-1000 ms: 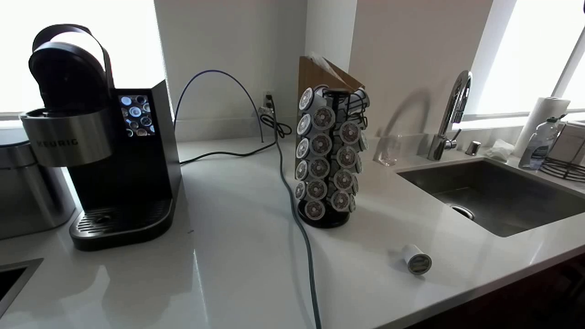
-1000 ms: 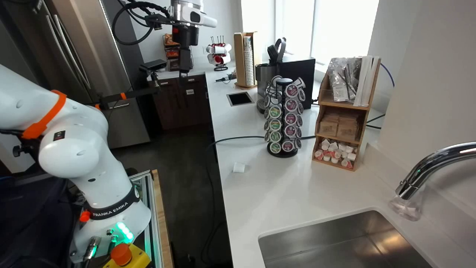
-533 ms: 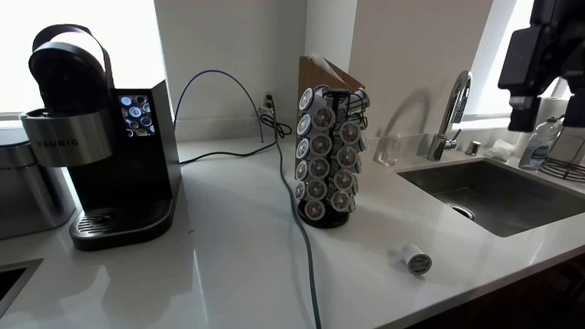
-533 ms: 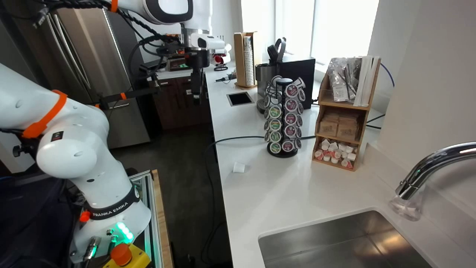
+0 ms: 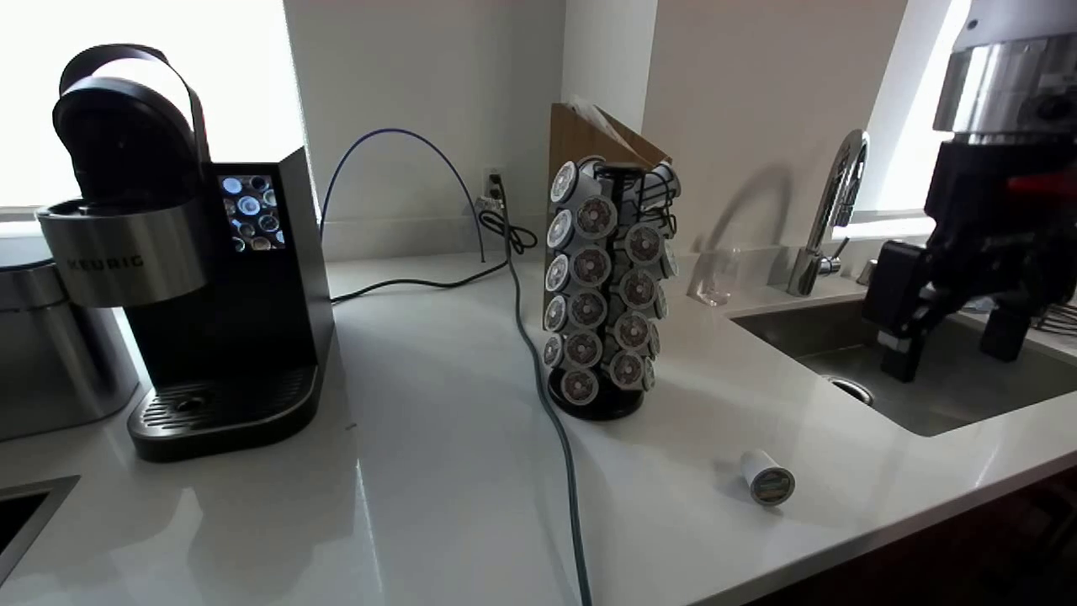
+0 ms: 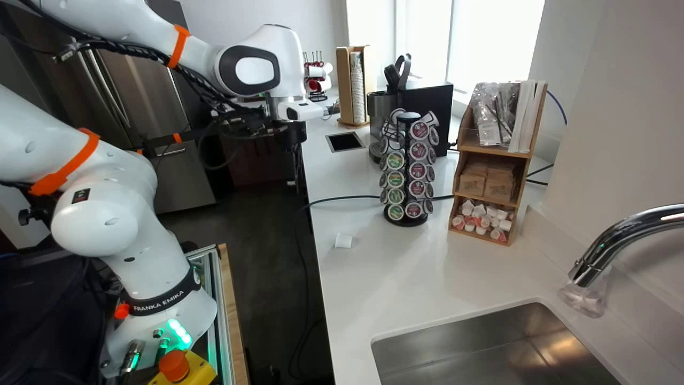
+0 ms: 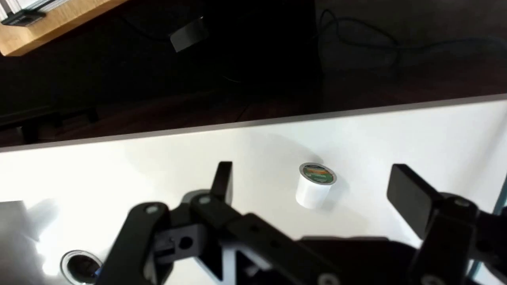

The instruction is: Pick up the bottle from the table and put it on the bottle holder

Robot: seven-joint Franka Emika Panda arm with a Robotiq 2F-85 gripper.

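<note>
In an exterior view the wide-spread Robotiq gripper [image 5: 952, 349] partly hides the sink [image 5: 829, 341]. The coffee pod [image 7: 314, 188] bears illegible print.

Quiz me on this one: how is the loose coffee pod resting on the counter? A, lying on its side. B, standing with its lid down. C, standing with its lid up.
A: in an exterior view, the coffee pod rests along its white side on the counter, with its round lid facing sideways rather than up or down.
</note>
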